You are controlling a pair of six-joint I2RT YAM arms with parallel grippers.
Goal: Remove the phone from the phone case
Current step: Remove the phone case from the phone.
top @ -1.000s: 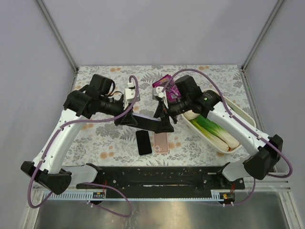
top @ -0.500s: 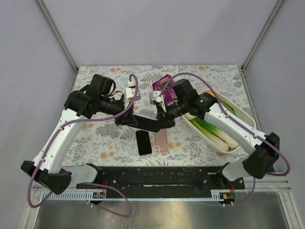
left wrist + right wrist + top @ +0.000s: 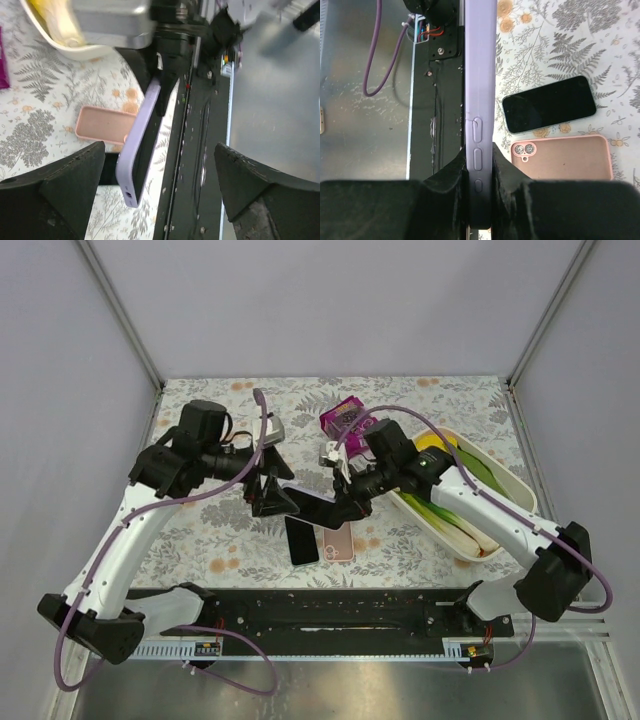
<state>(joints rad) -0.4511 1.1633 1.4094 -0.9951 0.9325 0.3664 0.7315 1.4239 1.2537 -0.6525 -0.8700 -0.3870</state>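
Observation:
A phone in a lilac phone case (image 3: 480, 90) hangs edge-on above the table, with my right gripper (image 3: 480, 165) shut on its two faces. In the top view the cased phone (image 3: 315, 506) juts left from the right gripper (image 3: 345, 510). My left gripper (image 3: 270, 498) stands open just left of the phone's free end. In the left wrist view the lilac case (image 3: 142, 150) with its dark screen sits between the wide-spread fingers (image 3: 60, 190), touching neither. The phone is inside the case.
A bare black phone (image 3: 301, 538) and an empty pink case (image 3: 338, 540) lie on the floral cloth below the grippers. A white tray (image 3: 505, 475) with leeks (image 3: 450, 510) sits at the right, and a purple box (image 3: 345, 418) stands behind. A black rail (image 3: 320, 610) runs along the near edge.
The right gripper has shut on the cased phone. The left gripper has let it go, opened wide and drawn back a little to the left.

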